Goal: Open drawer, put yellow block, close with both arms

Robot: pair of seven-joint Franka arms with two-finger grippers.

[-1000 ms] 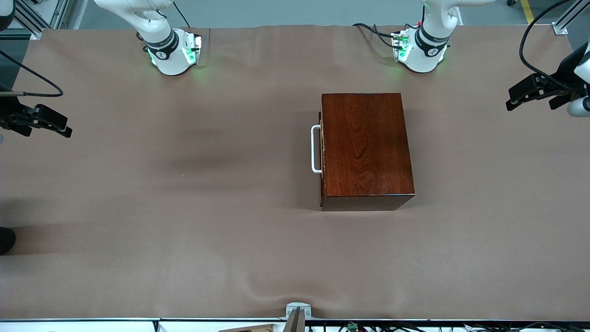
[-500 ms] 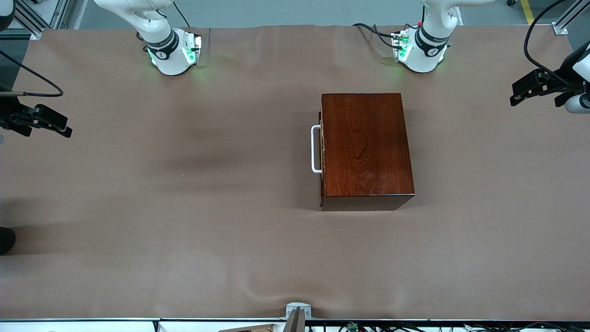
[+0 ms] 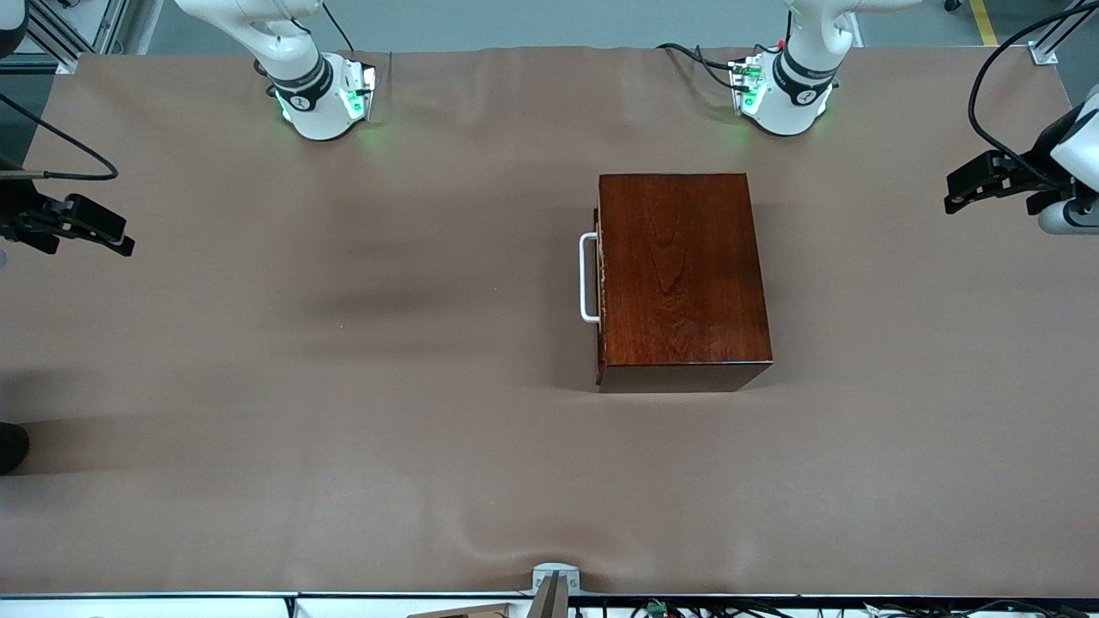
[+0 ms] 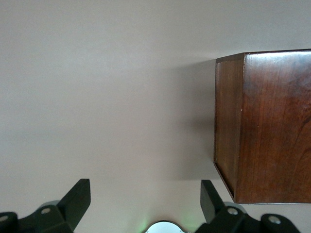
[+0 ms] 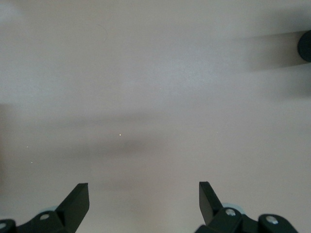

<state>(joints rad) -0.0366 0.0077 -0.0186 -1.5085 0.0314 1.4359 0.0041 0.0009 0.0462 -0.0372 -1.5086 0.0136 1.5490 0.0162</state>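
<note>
The dark reddish-brown box (image 3: 680, 279) stands on the brown table, nearer the left arm's end. Its drawer is pushed in, with only the white bar handle (image 3: 588, 277) showing on the side that faces the right arm's end. The yellow block is out of view. My left gripper (image 3: 955, 196) hovers open and empty over the table's edge at the left arm's end. Its wrist view shows the open fingers (image 4: 77, 199) and a corner of the box (image 4: 272, 126). My right gripper (image 3: 120, 242) hovers open and empty over the edge at the right arm's end, over bare table (image 5: 146, 97).
Both arm bases (image 3: 322, 99) (image 3: 786, 94) stand along the table's far edge. A small metal mount (image 3: 554, 579) sits at the near edge. A dark round object (image 3: 10, 446) shows at the right arm's end, also in the right wrist view (image 5: 305, 46).
My left gripper has shifted slightly over the table's edge at the left arm's end. The box, the drawer and the right gripper have not moved.
</note>
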